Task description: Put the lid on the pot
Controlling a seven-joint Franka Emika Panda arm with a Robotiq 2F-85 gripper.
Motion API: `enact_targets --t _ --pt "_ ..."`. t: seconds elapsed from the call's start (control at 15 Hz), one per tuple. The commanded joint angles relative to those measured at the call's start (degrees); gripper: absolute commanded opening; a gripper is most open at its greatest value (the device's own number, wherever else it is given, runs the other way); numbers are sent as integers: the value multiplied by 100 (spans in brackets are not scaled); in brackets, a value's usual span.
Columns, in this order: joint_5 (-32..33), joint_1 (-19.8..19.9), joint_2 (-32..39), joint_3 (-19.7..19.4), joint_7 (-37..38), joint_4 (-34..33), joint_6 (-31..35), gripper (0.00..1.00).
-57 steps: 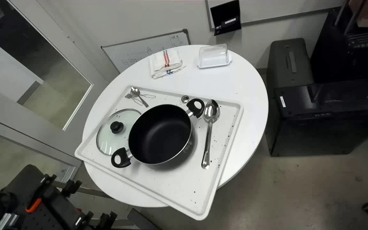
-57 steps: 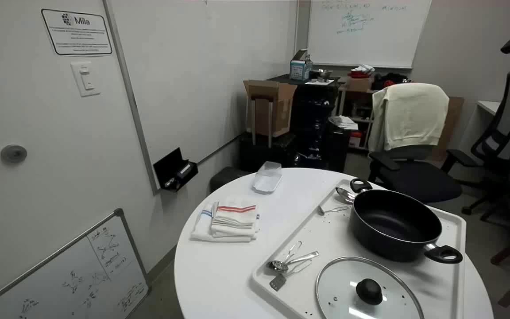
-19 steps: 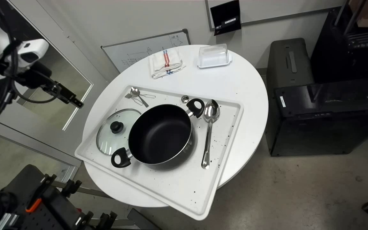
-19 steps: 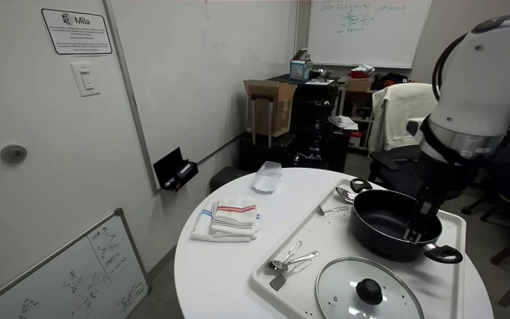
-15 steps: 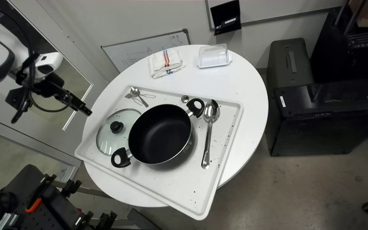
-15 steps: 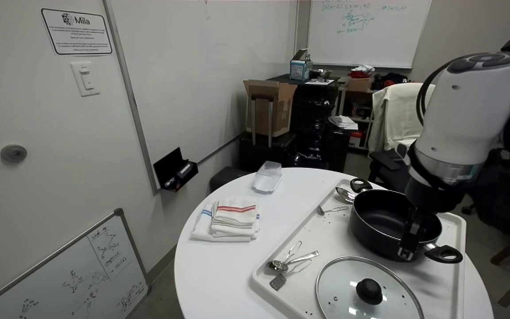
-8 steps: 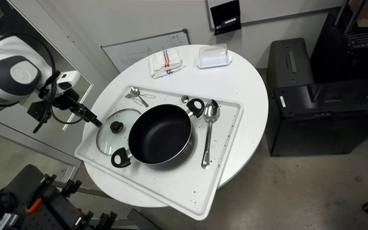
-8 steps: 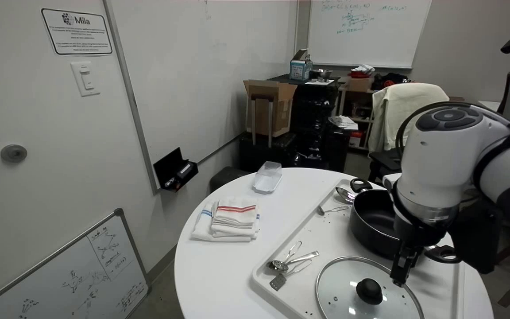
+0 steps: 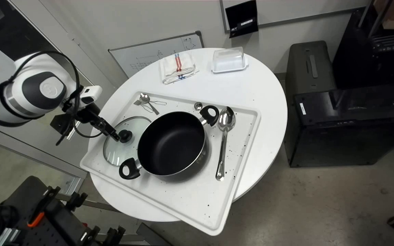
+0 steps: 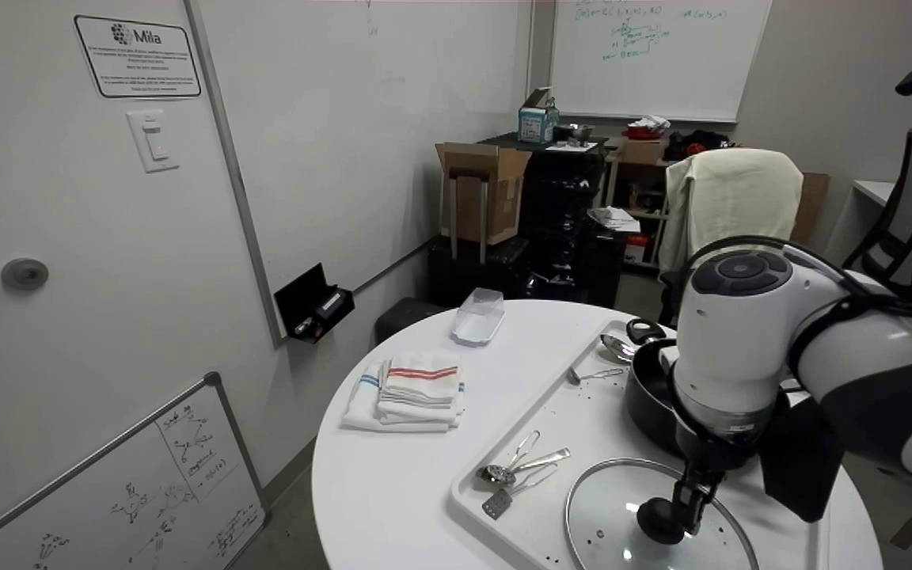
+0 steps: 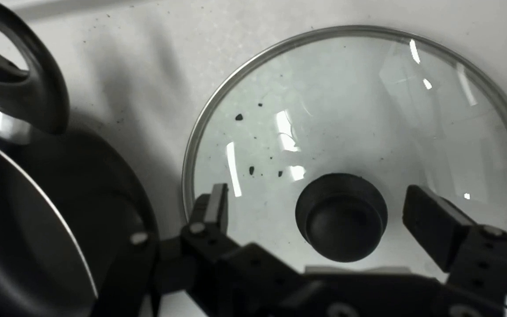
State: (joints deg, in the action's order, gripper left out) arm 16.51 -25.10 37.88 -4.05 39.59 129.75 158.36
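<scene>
The clear glass lid point(image 9: 113, 152) lies flat on the tray with its black knob up, partly behind the pot's edge. It also shows in an exterior view point(image 10: 605, 514) and fills much of the wrist view point(image 11: 346, 88). The black pot point(image 9: 171, 143) stands uncovered beside it, its inside dark and bare; the arm partly hides it in an exterior view point(image 10: 650, 396). Its rim and a handle show at the left of the wrist view point(image 11: 29, 189). My gripper point(image 11: 315, 202) is open, with one finger on each side of the knob and a gap on both sides. In both exterior views its fingertips point(image 9: 116, 137) point(image 10: 691, 522) are at the knob.
The white tray point(image 9: 197, 205) lies on a round white table point(image 9: 268, 102). A large silver spoon point(image 9: 222, 147) lies beside the pot. Small metal utensils point(image 9: 147, 102) lie near the lid. Folded towels point(image 9: 178, 68) and a clear-covered dish point(image 9: 229, 60) stand at the table's far side.
The arm has come into view and moved over the tray, its gripper travelling down to the lid's knob. The lid, pot and utensils have not moved.
</scene>
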Motion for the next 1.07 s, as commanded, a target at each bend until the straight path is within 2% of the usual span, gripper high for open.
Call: enact_targets --t 0.0,0.53,0.93,1.0 --pt "-399 -109 461 -77 -34 -523 16 100" --pt "-810 -162 905 -87 -86 -1104 -47 100" --pt "-840 -195 1050 -120 -99 -1220 -48 100" --pt "-840 -197 1034 -117 -103 -1192 -35 97"
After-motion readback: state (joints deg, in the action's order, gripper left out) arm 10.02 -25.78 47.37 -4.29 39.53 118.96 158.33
